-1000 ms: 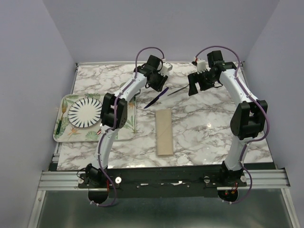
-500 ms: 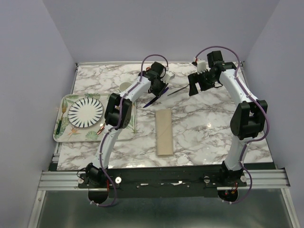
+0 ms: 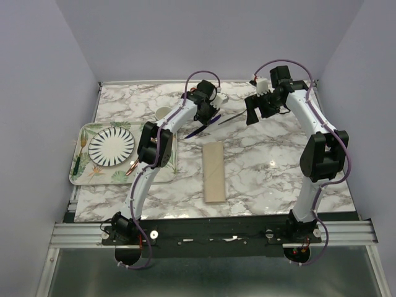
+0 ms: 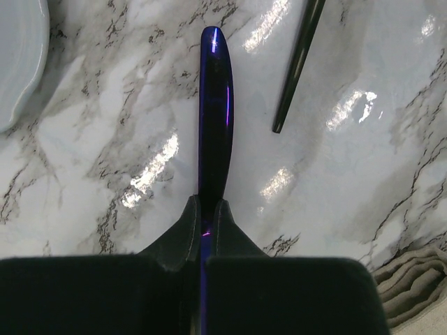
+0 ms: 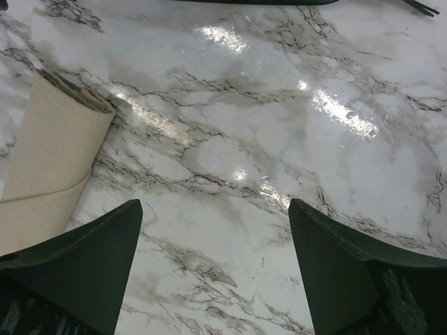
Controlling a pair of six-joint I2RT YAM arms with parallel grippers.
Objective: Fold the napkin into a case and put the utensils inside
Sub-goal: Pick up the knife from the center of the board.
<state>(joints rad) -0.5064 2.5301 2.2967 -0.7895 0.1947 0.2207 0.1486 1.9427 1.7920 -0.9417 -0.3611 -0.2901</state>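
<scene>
The case (image 3: 214, 172) lies folded, the left end effector (image 4: 207, 222) pinches the purple knife (image 4: 215, 105), the right end effector (image 5: 214, 207) hangs spread, and neither knife nor fork (image 4: 296, 70) sits inside yet

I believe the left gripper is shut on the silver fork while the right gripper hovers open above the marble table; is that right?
Not quite: the left wrist view shows the left gripper shut on the dark purple knife; the fork lies loose beside it. The right gripper does hover open above the marble table.

Fork (image 4: 298, 63) lies close beside the knife (image 4: 215, 105).
</scene>
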